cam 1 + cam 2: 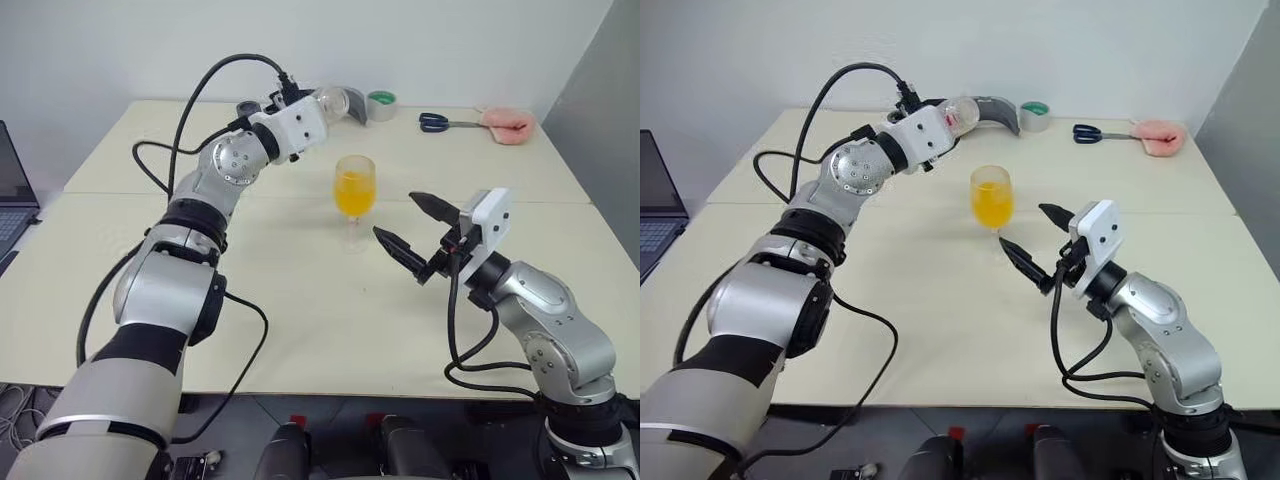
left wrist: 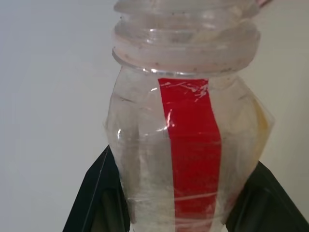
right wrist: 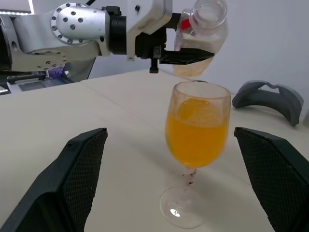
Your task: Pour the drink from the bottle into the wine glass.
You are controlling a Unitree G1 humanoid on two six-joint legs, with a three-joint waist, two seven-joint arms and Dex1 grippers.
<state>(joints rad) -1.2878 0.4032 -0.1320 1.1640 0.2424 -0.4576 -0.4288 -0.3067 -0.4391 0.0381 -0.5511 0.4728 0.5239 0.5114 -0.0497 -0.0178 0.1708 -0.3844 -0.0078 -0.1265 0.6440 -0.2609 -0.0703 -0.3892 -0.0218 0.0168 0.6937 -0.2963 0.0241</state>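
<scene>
The wine glass (image 1: 355, 190) stands in the middle of the table, its bowl about two-thirds full of the orange drink (image 3: 195, 137). My left gripper (image 2: 183, 157) is shut on the bottle (image 3: 203, 34), a clear one with a red stripe that looks almost empty. It holds the bottle nearly upright in the air, just behind and above the glass's rim, with the threaded neck bare. My right gripper (image 1: 394, 213) is open just to the right of the glass on the near side. Its fingers (image 3: 72, 179) point toward the glass from its right without touching it.
At the table's far edge lie a grey curved part (image 1: 352, 103), a roll of tape (image 1: 381, 105), scissors (image 1: 440, 122) and a pink object (image 1: 508, 124). A laptop (image 1: 12, 190) sits off the left side. A seam crosses the table behind the glass.
</scene>
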